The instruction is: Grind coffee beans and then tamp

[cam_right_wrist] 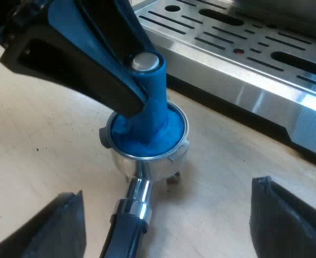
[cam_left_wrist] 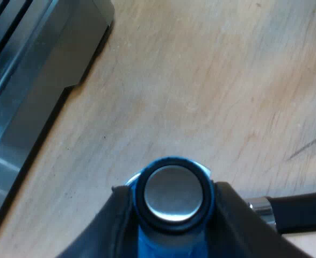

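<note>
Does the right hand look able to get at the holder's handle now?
Probably yes: the right hand is open with the handle between its fingers and nothing in the way; the left hand grips the tamper at the basket.

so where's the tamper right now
The blue tamper stands in the metal holder on the table, held by my left gripper, close to the machine's drip tray.

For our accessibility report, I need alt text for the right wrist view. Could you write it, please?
The left tool grips a blue tamper that stands in the basket of the metal holder on a wooden table. The holder's dark handle points toward the camera, between the open fingers of the right tool. The slotted tray of the espresso machine is close by.
</note>
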